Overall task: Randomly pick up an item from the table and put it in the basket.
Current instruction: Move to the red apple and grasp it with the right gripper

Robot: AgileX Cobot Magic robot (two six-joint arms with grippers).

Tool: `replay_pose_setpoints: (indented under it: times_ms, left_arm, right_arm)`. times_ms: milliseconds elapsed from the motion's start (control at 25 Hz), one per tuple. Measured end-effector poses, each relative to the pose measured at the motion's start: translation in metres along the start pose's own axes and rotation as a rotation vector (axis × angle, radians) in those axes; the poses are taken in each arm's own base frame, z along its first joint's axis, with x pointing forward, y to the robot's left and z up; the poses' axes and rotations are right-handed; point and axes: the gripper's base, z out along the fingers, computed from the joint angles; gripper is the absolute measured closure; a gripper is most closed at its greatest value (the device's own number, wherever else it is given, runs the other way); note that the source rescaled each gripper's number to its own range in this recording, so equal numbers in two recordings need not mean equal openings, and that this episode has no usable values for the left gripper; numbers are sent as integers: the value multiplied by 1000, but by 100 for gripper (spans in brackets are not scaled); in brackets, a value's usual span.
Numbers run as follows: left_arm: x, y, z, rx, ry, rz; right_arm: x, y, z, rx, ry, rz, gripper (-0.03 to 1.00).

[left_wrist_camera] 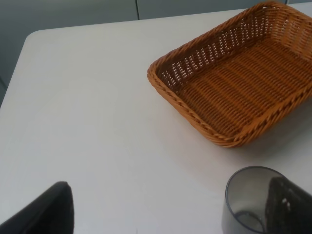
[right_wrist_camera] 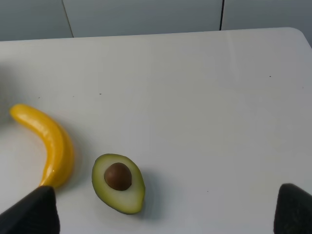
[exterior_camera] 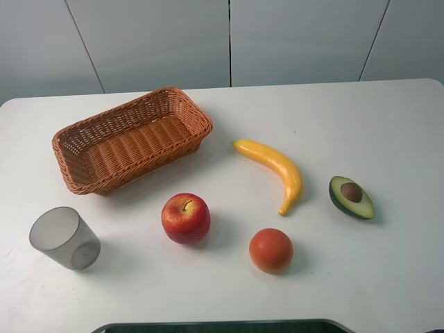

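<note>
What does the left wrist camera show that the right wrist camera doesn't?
Only the left wrist view: the wicker basket, empty, and the grey cup. Only the right wrist view: the yellow banana and the avocado half with its pit. Both: the white table, the grey wall behind it, and an open gripper's dark fingertips, the left gripper in one, the right gripper in the other.

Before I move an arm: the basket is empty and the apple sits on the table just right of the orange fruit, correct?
Not quite. In the exterior high view the apple sits on the table to the left of the orange fruit, between it and the cup. The basket is empty, as you said.
</note>
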Motion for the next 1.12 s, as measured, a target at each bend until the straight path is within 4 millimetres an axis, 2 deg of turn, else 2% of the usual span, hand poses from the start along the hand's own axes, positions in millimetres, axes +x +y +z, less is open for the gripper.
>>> replay_pose_setpoints:
  times_ms: [1120]
  left_arm:
    - [0, 0, 0, 0, 0, 0]
  right_arm:
    - [0, 0, 0, -11, 1, -6, 24]
